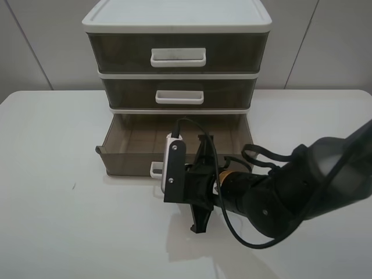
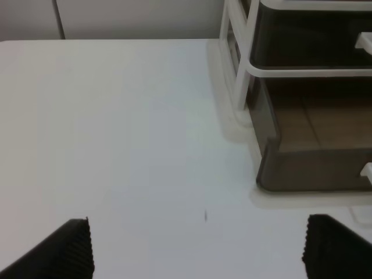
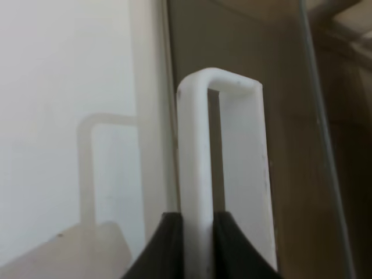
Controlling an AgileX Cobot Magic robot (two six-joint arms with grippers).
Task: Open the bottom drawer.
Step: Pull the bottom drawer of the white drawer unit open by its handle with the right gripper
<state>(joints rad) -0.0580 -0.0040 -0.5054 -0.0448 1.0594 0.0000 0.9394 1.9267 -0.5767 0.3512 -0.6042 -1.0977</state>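
Observation:
The bottom drawer [image 1: 125,152], a shallow smoky brown tray, stands pulled out from the white-framed three-drawer unit [image 1: 174,17]. Its small white loop handle [image 1: 156,169] shows at its front edge, partly hidden by my right arm. In the right wrist view my right gripper [image 3: 196,247] is shut on that white handle [image 3: 196,168], with the black fingertips [image 3: 165,244] pressed on both sides of the bar. In the left wrist view the drawer [image 2: 308,165] lies open to one side. My left gripper [image 2: 195,250] is open over bare table, apart from the drawer.
The middle drawer [image 1: 179,94] and top drawer [image 1: 178,54] are shut. The white table [image 1: 58,192] stretches left and in front of the unit. My right arm's dark body [image 1: 279,192] and cables lie across the table's right front.

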